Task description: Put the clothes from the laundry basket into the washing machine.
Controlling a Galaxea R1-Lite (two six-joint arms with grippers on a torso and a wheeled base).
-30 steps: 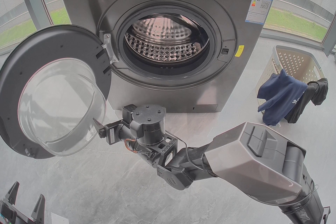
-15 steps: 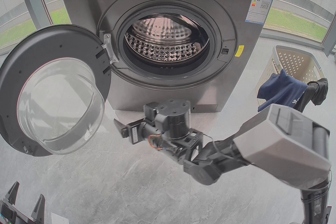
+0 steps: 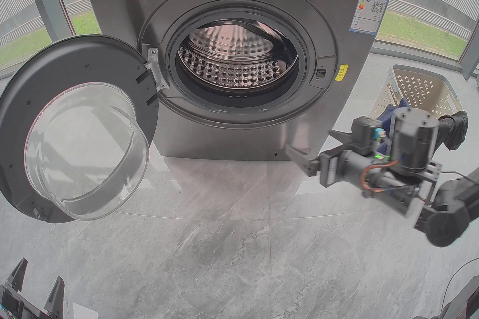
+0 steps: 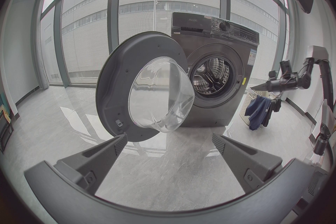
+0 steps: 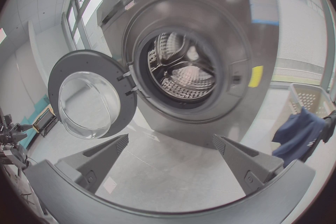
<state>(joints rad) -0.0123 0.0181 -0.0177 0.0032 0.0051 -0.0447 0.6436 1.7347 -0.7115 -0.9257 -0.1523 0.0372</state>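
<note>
**Drum mouth open; door and draped basket at the flanks**

The washing machine point(image 3: 124, 11) shows its round drum opening point(image 3: 237, 61) open straight through to the perforated drum wall; its door point(image 3: 75, 130) hangs swung fully out on the robot's left, its clear bowl bulging forward and taking up that side; bare floor point(image 3: 224, 235) spreads in front of the machine; the laundry basket point(image 3: 424, 88) stands to the right, near the machine's corner; a blue garment point(image 5: 301, 133) and a black garment point(image 3: 456, 128) drape over its near rim; the right gripper point(image 3: 314, 145), fingers spread, hangs between the machine's lower right corner and the basket.
</note>
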